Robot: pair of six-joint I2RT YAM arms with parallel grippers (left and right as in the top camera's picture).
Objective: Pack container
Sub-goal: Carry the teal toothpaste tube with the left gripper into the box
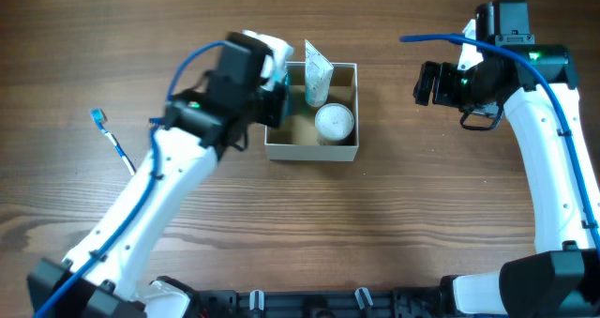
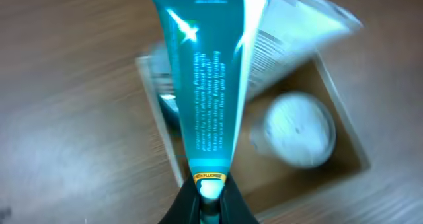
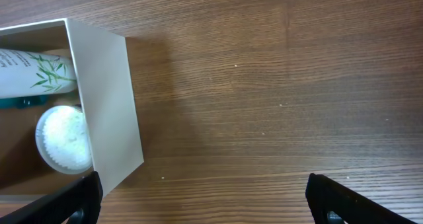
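Observation:
The container [image 1: 311, 152] is a small square white box with a tan inside, at the table's middle. In it stand a round white jar [image 1: 334, 122] and a white tube with a leaf print [image 1: 318, 72]. My left gripper [image 2: 210, 201] is shut on a teal toothpaste tube [image 2: 201, 85] and holds it over the box's left wall [image 2: 160, 118]. My right gripper [image 3: 205, 201] is open and empty over bare wood, right of the box [image 3: 109, 105]. The jar [image 3: 63, 139] and the white tube [image 3: 33, 72] also show in the right wrist view.
A blue toothbrush [image 1: 112, 140] lies on the table at the far left. My right arm [image 1: 553, 159] stands along the right side. Bare wood lies in front of the box and between box and right gripper.

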